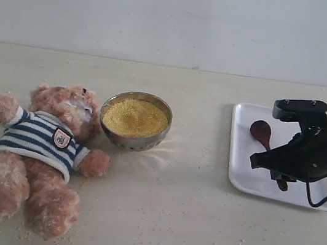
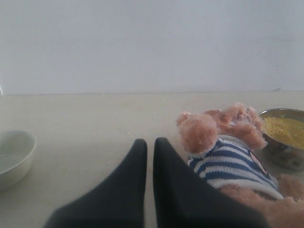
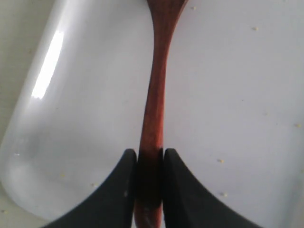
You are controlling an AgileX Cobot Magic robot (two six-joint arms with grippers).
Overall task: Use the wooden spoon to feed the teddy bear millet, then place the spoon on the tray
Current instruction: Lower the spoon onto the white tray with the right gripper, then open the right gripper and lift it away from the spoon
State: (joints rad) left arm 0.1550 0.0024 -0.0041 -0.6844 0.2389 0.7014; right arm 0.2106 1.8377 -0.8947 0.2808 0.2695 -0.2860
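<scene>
The teddy bear (image 1: 37,152) lies on its back at the left of the table, in a navy-and-white striped shirt; it also shows beside my left gripper (image 2: 149,142), which is shut and empty over the bare tabletop. Millet (image 1: 135,118) fills a steel bowl (image 1: 132,140) just right of the bear's head. On the right, the wooden spoon (image 1: 261,132) rests over the white tray (image 1: 242,172), its small bowl pointing to the tray's far side. My right gripper (image 3: 150,154) is shut on the spoon's handle (image 3: 154,99) near its end, low over the tray (image 3: 71,118).
Stray millet grains lie scattered on the table around the bear's legs and the steel bowl (image 2: 284,137), and a few on the tray. A white bowl (image 2: 14,156) sits off to the side in the left wrist view. A pale wall runs behind the table.
</scene>
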